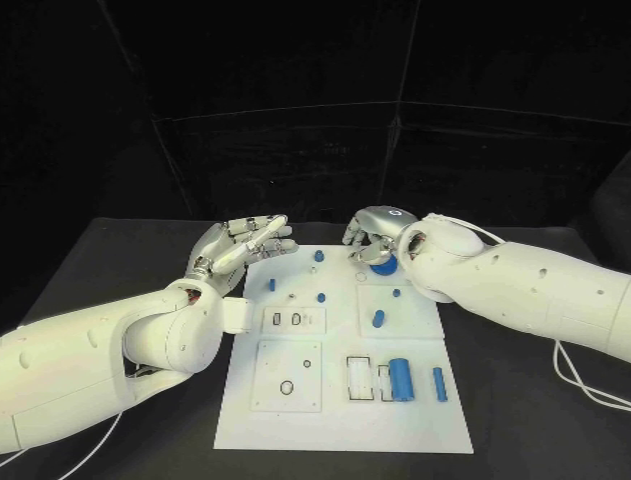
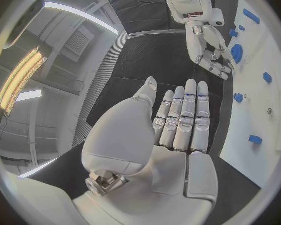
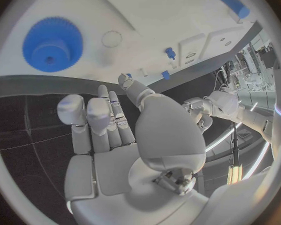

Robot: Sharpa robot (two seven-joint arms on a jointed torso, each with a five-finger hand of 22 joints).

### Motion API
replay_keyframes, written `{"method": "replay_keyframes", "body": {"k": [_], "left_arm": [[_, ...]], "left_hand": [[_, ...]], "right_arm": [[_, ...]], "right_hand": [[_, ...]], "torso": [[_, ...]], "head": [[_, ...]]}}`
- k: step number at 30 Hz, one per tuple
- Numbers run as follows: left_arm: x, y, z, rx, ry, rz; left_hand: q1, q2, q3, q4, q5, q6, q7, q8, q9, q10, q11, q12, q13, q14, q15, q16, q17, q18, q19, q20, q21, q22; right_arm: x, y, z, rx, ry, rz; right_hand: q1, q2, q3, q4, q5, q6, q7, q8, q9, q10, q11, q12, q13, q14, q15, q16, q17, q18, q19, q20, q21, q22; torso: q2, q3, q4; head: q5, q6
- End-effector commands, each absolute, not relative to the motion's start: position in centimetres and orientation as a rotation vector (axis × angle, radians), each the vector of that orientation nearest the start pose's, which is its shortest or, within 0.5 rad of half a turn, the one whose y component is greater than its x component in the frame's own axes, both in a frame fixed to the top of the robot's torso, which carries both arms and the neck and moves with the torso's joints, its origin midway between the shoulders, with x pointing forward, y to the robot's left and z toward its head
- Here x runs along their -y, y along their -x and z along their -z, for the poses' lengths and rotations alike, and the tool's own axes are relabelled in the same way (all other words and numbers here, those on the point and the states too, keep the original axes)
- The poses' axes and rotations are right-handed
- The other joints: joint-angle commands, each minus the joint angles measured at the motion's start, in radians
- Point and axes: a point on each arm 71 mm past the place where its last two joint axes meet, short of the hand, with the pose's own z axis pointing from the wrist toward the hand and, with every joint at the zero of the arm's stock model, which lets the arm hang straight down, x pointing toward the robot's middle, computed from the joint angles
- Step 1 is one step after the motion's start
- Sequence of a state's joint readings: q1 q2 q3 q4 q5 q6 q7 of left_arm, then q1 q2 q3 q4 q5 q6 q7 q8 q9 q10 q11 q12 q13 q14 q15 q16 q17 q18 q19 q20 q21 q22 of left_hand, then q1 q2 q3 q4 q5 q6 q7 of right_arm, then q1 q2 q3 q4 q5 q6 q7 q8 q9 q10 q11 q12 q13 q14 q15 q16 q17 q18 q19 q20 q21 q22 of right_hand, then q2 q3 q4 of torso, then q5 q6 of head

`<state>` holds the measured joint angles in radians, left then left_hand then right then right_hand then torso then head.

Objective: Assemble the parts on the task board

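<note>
The left hand (image 1: 240,245) is hovering at the far left corner of the task board (image 1: 341,420), palm turned sideways and fingers stretched out flat, side by side and holding nothing; the left wrist view shows the same hand (image 2: 178,120) with its palm bare. Just to its right, on the board's far strip, several small blue parts are lying, among them a small peg (image 1: 320,256) near the far edge and another (image 1: 272,284) closer in. Moving further right, the right hand (image 1: 377,232) is hanging over the board's far right corner with its fingers bent downward; in the right wrist view (image 3: 109,120) those fingers are curling loosely with nothing between them, so this hand is carrying nothing either. Directly under and just in front of it sits the blue gear (image 1: 383,267), a round toothed wheel lying flat on the board (image 3: 178,15), seen clearly from the right wrist (image 3: 52,44). The relation that matters, as I judge it, is this: the gear is lying right below the right hand's fingertips, toward the robot's side of them, while the left hand is well apart from it across the board. The right hand is therefore the nearer one. Closer to the robot, a blue cylinder (image 1: 402,380) and a slim blue pin (image 1: 439,384) are lying with their long axes running away from the robot.
</note>
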<state>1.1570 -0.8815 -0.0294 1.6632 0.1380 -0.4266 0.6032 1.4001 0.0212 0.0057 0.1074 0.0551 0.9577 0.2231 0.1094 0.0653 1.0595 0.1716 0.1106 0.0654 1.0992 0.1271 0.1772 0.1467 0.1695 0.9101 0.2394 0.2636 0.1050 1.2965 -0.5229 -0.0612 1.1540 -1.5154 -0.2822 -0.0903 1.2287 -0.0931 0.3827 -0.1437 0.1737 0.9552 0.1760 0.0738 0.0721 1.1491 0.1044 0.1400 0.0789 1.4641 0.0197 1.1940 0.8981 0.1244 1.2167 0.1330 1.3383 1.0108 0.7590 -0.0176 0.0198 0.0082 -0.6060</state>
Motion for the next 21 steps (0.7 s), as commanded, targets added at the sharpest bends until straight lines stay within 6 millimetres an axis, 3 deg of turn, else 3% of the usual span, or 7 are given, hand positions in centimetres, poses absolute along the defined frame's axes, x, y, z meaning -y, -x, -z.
{"method": "replay_keyframes", "body": {"k": [1, 5, 8, 10, 11, 15, 21], "left_arm": [[-19.8, -45.9, 17.2, -1.198, 1.197, 1.666], [-20.0, -46.0, 17.3, -1.198, 1.199, 1.664], [-20.1, -46.0, 17.3, -1.199, 1.200, 1.662], [-20.2, -46.0, 17.3, -1.199, 1.201, 1.661], [-20.2, -46.1, 17.4, -1.199, 1.201, 1.661], [-20.2, -46.1, 17.4, -1.202, 1.204, 1.656], [-20.1, -46.2, 17.5, -1.207, 1.206, 1.657]], "left_hand": [[-0.003, 0.008, -0.002, -0.005, 0.001, -0.007, 0.003, -0.005, -0.001, -0.008, 0.000, -0.004, -0.002, 0.007, -0.001, -0.004, 0.001, 0.014, 0.005, -0.001, -0.007, -0.002], [-0.003, 0.008, -0.002, -0.006, 0.001, -0.007, 0.003, -0.005, -0.001, -0.008, 0.000, -0.004, -0.002, 0.006, -0.001, -0.004, 0.001, 0.014, 0.005, -0.001, -0.007, -0.002], [-0.003, 0.008, -0.002, -0.006, 0.001, -0.007, 0.002, -0.005, -0.001, -0.008, 0.000, -0.004, -0.002, 0.006, -0.001, -0.004, 0.001, 0.014, 0.005, -0.001, -0.007, -0.002], [-0.003, 0.008, -0.002, -0.006, 0.001, -0.007, 0.002, -0.005, -0.001, -0.008, 0.000, -0.004, -0.002, 0.006, -0.001, -0.004, 0.001, 0.014, 0.005, -0.001, -0.007, -0.002], [-0.003, 0.008, -0.002, -0.006, 0.001, -0.007, 0.002, -0.005, -0.001, -0.008, 0.000, -0.004, -0.002, 0.006, -0.001, -0.004, 0.001, 0.014, 0.005, -0.001, -0.007, -0.002], [-0.004, 0.008, -0.002, -0.006, 0.001, -0.006, 0.003, -0.005, -0.001, -0.008, -0.001, -0.004, -0.001, 0.007, -0.001, -0.004, 0.002, 0.014, 0.006, -0.001, -0.007, -0.002], [-0.004, 0.008, -0.002, -0.006, 0.001, -0.006, 0.003, -0.005, -0.001, -0.008, -0.001, -0.004, -0.001, 0.007, -0.001, -0.004, 0.002, 0.014, 0.006, -0.001, -0.007, -0.002]], "right_arm": [[15.5, -55.5, 15.5, -1.611, 0.095, -0.623], [17.9, -54.8, 15.7, -1.661, 0.040, -0.613], [19.7, -54.4, 15.8, -1.694, 0.008, -0.588], [20.6, -54.3, 15.9, -1.715, -0.003, -0.561], [20.9, -54.2, 16.0, -1.723, -0.006, -0.551], [22.1, -54.3, 16.5, -1.790, -0.041, -0.489], [22.1, -54.6, 16.8, -1.812, -0.047, -0.447]], "right_hand": [[-0.030, -0.014, -0.028, 0.019, 0.014, 0.012, -0.008, 0.003, 0.000, 0.093, -0.020, 0.043, 0.017, 0.016, -0.015, 0.030, 0.038, -0.016, 0.022, -0.012, 0.016, 0.029], [-0.049, -0.044, -0.082, 0.042, 0.019, 0.000, -0.027, -0.001, -0.002, 0.202, -0.045, 0.114, 0.063, 0.020, -0.037, 0.054, 0.065, -0.022, 0.041, -0.034, 0.031, 0.055], [-0.076, -0.054, -0.149, 0.081, 0.046, -0.009, -0.037, 0.003, -0.001, 0.249, -0.056, 0.199, 0.135, 0.029, -0.047, 0.090, 0.117, -0.030, 0.069, -0.047, 0.049, 0.094], [-0.068, -0.052, -0.194, 0.102, 0.050, -0.023, -0.037, 0.004, -0.001, 0.242, -0.058, 0.272, 0.206, 0.036, -0.049, 0.125, 0.168, -0.035, 0.087, -0.051, 0.061, 0.119], [-0.043, -0.046, -0.246, 0.124, 0.051, -0.029, -0.031, 0.014, 0.002, 0.178, -0.054, 0.359, 0.306, 0.037, -0.052, 0.148, 0.199, -0.038, 0.098, -0.051, 0.070, 0.136], [0.011, -0.017, -0.348, 0.197, 0.043, -0.084, -0.023, 0.018, 0.000, 0.226, -0.036, 0.906, 0.890, 0.053, -0.036, 0.234, 0.349, -0.060, 0.158, -0.035, 0.114, 0.240], [0.072, 0.002, -0.405, 0.254, 0.044, -0.126, -0.001, 0.038, -0.001, 0.297, -0.019, 1.222, 1.249, 0.066, -0.012, 0.290, 0.458, -0.074, 0.202, -0.017, 0.148, 0.320]], "torso": [[-0.005, 0.0013, -0.0080], [-0.006, 0.0047, -0.0112], [-0.004, 0.0013, -0.0100], [-0.004, 0.0018, -0.0114], [-0.004, 0.0022, -0.0109], [-0.002, 0.0031, -0.0080], [-0.002, 0.0020, -0.0031]], "head": [[-0.004, 0.002], [-0.002, 0.004], [-0.006, 0.015], [-0.013, 0.014], [-0.014, 0.015], [-0.016, 0.015], [-0.019, 0.015]]}}
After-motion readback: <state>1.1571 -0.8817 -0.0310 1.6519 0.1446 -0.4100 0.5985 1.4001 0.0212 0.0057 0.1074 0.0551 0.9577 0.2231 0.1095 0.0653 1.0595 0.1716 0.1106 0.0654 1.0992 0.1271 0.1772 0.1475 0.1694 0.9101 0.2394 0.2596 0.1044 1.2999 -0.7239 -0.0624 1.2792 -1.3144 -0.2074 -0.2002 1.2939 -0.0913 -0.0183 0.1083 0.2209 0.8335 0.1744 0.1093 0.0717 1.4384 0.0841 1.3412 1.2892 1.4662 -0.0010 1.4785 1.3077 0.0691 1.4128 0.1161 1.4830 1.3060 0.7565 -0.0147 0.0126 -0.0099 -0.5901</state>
